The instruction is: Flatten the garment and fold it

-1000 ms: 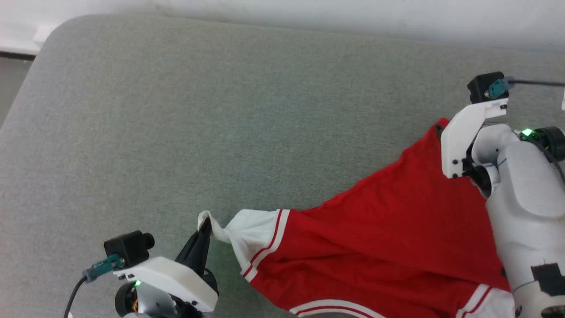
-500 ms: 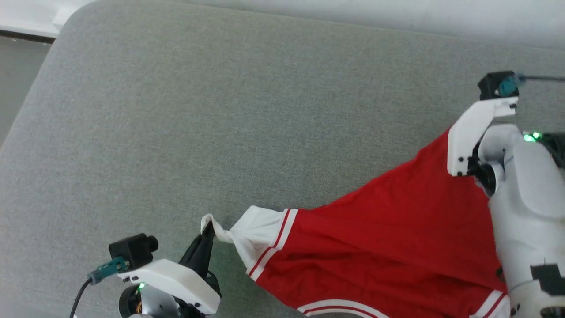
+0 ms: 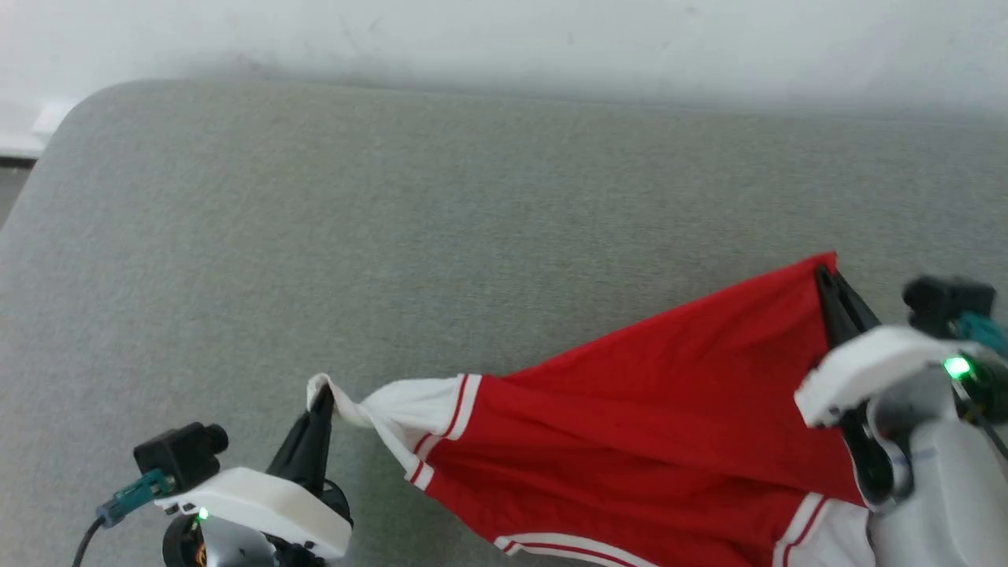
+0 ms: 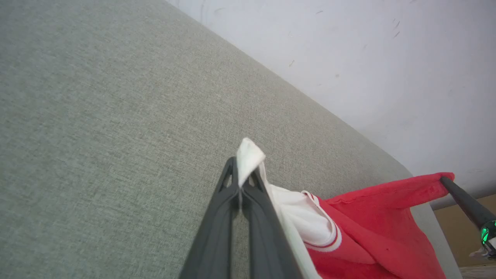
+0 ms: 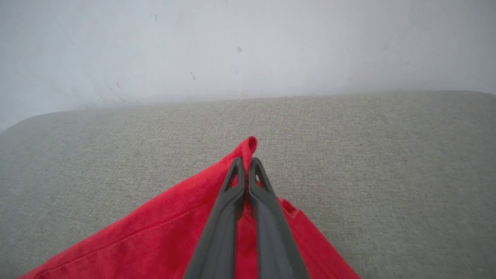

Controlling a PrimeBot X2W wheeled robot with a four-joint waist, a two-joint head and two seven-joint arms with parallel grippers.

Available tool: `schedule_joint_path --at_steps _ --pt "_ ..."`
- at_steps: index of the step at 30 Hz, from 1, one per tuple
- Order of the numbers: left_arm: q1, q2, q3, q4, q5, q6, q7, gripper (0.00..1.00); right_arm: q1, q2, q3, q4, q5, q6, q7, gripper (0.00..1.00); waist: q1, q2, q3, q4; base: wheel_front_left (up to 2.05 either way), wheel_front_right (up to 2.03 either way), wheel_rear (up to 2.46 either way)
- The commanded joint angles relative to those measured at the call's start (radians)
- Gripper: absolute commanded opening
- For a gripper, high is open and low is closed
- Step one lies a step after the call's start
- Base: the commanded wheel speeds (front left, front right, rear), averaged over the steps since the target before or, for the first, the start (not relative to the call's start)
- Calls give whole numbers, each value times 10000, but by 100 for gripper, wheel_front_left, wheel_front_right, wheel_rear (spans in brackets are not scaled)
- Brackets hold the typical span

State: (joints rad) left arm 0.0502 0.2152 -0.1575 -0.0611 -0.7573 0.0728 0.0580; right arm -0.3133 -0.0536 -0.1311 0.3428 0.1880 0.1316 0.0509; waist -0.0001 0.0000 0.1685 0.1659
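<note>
Cloth stretches across the lower right of the head view: a thin red sports jersey with white, red-striped sleeves (image 3: 646,441) is strung between two dark-fingered pincers above the grey-green fabric-covered bench (image 3: 394,236). The left pincer (image 3: 321,398), at the lower left, has its fingers pressed together on the twisted tip of a white sleeve (image 3: 402,413). Its wrist view shows a tuft of white poking out past the tips. The right pincer (image 3: 824,276), near the right edge, is likewise closed tight on a red corner, perhaps the hem, though the bunching there hides which edge it is. Between them the jersey runs as a slanted, wrinkled sheet. Its lower part drops out of the bottom of the frame, so I cannot say how much of it rests on the bench. By my reckoning the task is at an early stage: both grips are made and the cloth is drawn out, but it is not laid flat and no fold has been made. Smoothing it down and all the folding are left to do.
</note>
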Motion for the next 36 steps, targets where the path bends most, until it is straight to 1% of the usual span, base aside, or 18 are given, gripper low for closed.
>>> schedule_joint_path --at_steps 1,6,10,13,16,17,19,23,27,28,29,33,36 --pt "47 57 81 -146 -36 43 -101 0 389 11 -118 -428 109 -9 -30 0 1 0 -413 -542 0 0 0" --pt "-250 159 272 -726 7 -41 -377 0 1849 29 -456 -2322 597 -9 225 0 1 0 -653 -962 0 0 0" --pt "-865 332 356 -1299 -2 -199 -354 0 2337 31 -559 -3543 615 -9 653 0 1 0 -791 -1193 0 0 0" --pt "-1543 490 373 -1700 -102 -289 -68 0 2295 32 -561 -4467 302 -9 1262 0 1 0 -852 -1302 0 0 0" --pt "-2426 626 333 -1990 -346 -415 399 0 1893 5 -453 -5343 -208 -9 2050 0 1 0 -823 -1388 0 0 0" --pt "-2762 644 352 -2066 -497 -444 572 0 1670 -90 -396 -5586 -335 -9 2314 0 1 0 -775 -1423 0 0 0" --pt "-3514 695 454 -2129 -786 -468 881 0 1154 -490 -183 -5926 -523 -9 2929 0 1 0 -648 -1478 0 0 0" --pt "-5216 780 744 -1882 -1286 -439 1355 0 -286 -1487 337 -6158 -556 -9 3952 0 1 0 -174 -1588 0 0 0" --pt "-7107 732 1148 -1191 -1736 -217 1593 0 -1972 -2280 1002 -5762 -374 -9 4621 0 1 0 552 -1720 0 0 0" --pt "-7578 768 1222 -974 -1750 -198 1597 0 -2387 -2408 1165 -5586 -334 -9 4728 0 1 0 735 -1753 0 0 0" --pt "-7578 768 1222 -974 -1750 -198 1597 0 -2387 -2408 1165 -5586 -334 -9 4728 0 1 0 735 -1753 0 0 0" --pt "-9362 1036 1380 -111 -1573 -108 1629 0 -4090 -2779 1899 -4778 -237 -9 5040 0 1 0 1588 -1934 0 0 0" --pt "-10624 1287 1410 466 -1284 -35 1599 0 -5431 -2943 2464 -4092 -312 -9 5062 0 1 0 2229 -2090 0 0 0"
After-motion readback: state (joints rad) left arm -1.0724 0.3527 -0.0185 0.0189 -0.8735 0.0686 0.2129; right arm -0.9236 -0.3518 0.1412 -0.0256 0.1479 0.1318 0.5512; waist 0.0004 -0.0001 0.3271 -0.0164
